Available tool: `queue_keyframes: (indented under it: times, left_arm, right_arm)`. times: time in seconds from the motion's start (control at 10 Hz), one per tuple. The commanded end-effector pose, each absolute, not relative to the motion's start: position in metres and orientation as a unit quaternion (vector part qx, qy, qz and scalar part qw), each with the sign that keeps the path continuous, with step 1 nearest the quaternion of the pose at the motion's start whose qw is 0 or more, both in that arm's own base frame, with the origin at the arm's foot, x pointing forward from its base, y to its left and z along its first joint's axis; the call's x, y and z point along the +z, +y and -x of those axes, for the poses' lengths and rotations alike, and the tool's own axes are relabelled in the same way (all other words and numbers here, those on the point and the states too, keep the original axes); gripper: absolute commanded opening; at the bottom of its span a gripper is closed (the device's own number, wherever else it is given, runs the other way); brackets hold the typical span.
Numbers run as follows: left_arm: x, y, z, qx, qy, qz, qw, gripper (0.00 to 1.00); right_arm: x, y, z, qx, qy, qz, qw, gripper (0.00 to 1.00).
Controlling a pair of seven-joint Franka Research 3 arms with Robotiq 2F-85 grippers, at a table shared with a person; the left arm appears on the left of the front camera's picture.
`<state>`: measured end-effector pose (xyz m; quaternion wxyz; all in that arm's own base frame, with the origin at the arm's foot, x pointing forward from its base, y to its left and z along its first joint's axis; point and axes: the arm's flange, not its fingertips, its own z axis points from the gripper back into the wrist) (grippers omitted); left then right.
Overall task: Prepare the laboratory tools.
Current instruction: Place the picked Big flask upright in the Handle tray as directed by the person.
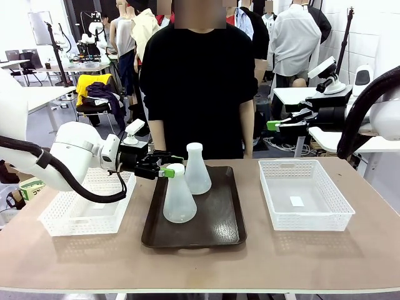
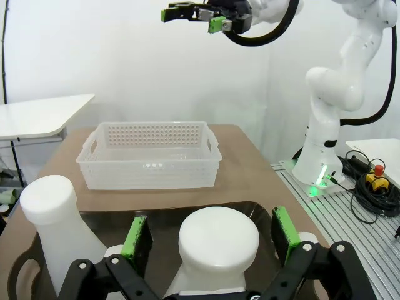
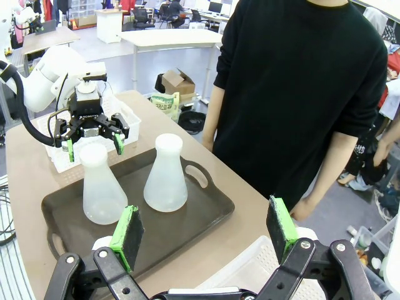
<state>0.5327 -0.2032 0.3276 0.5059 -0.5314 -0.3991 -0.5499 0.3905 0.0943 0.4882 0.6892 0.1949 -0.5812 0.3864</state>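
1. Your left gripper brackets the nearer frosted-white conical flask's neck, jaws open, gripping nothing; both flasks stand on the dark brown rectangular tray.
2. Your right gripper hangs open, empty.
3. Closing off-centre could tip it against the farther frosted flask.

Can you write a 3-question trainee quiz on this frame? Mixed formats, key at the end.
1. True or false: both flasks stand upright on the dark brown tray.
2. Multiple choice: the left tool is
A. raised above the right basket
B. open around the neck of the near flask
C. shut on the far flask
3. Fill in: the right tool is held ____ the table, its jaws ____.

Key
1. True. Near flask and far flask both stand on the tray.
2. B. In the left wrist view the green pads flank the neck with gaps on both sides.
3. Above; open, holding nothing.
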Motion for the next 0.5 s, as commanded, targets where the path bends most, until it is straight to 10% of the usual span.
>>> queue_keyframes:
  times: [0.0, 0.4]
  left_arm:
    - [0.3282, -0.2035, -0.5332, -0.553, -0.402, 0.530, 0.501, 1.00]
    - [0.3282, -0.2035, -0.5332, -0.553, -0.402, 0.530, 0.501, 1.00]
  right_arm:
    - [0.4861, 0.0946, -0.3896, 0.382, -0.581, -0.202, 0.690, 1.00]
    - [0.4861, 0.0946, -0.3896, 0.382, -0.581, -0.202, 0.690, 1.00]
